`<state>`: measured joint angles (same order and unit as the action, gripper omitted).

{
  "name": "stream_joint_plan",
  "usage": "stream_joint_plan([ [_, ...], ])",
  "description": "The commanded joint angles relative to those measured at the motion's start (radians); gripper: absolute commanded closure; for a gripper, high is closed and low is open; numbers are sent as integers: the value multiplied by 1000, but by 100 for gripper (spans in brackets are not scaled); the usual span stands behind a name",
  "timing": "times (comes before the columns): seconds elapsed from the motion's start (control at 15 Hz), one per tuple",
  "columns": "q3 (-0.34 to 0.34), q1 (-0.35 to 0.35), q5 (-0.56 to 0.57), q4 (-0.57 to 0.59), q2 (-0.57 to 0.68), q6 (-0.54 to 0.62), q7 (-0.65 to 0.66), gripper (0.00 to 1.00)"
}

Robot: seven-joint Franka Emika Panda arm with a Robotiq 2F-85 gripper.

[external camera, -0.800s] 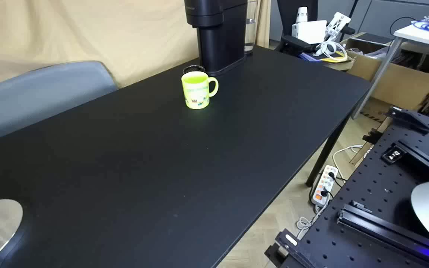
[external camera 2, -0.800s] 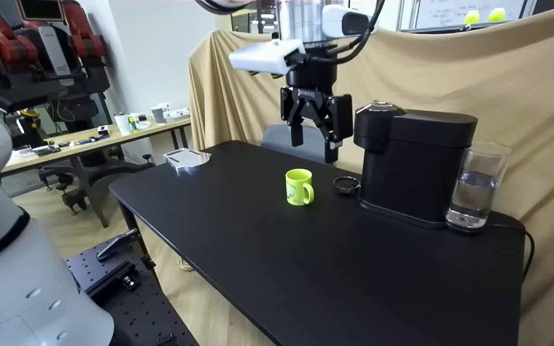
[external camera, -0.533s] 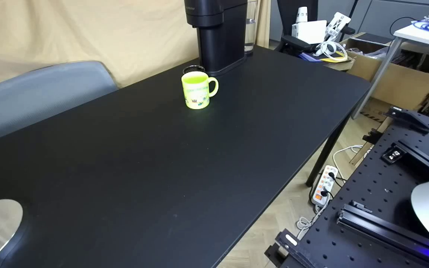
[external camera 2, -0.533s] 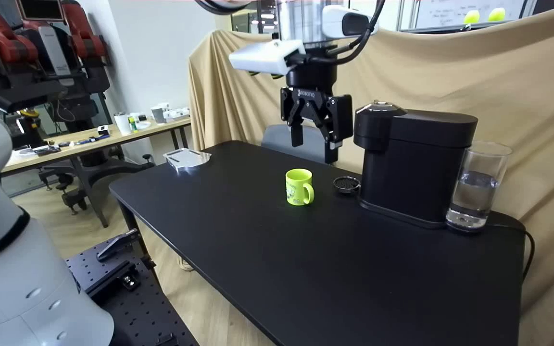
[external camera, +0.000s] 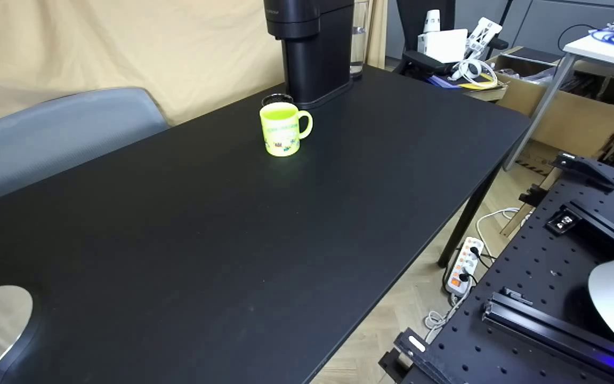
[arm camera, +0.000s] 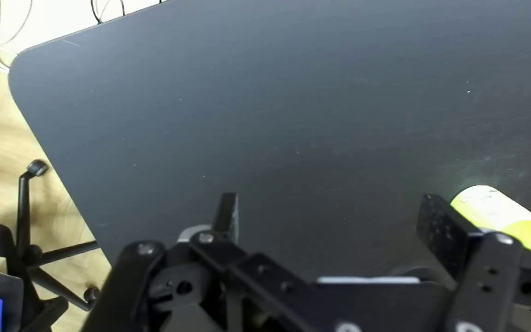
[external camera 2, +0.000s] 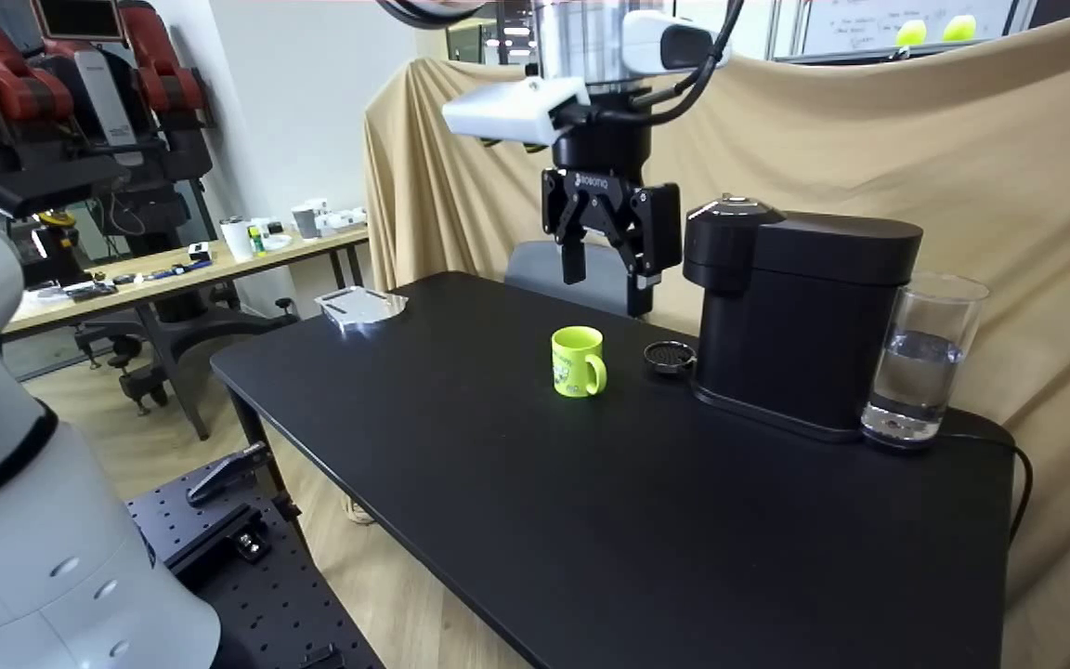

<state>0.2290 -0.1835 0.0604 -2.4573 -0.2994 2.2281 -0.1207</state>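
2 empty fingers (external camera 2: 574,263) hang spread above the tabletop (external camera 2: 516,483), where a lime-green mug (external camera 2: 576,364) stands upright near the coffee machine (external camera 2: 786,344); any lowering is probably best slow and clear of the mug's handle (external camera 2: 602,373).

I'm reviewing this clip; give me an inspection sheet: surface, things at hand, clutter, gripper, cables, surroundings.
Surface: black table, flat, with rounded corners.
Things at hand: lime-green mug, upright on the table.
Clutter: black coffee machine; small round dish by its base; clear container, partly filled with water; silvery plate at one table end.
Gripper: open, above the table, apart from the mug, holding nothing.
Cables: black cord hanging off the table edge near the container; power strip with plugs in it, below the table.
Surroundings: tan cloth, blue-grey chair, red-armed robot.
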Motion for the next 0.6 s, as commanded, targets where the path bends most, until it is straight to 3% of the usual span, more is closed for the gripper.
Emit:
stream_joint_plan([
  [0.0, -21, 13, 15, 5, 22, 59, -42, 0],
  [0.53, -144, 185, -47, 40, 231, 355, -248, 0],
])
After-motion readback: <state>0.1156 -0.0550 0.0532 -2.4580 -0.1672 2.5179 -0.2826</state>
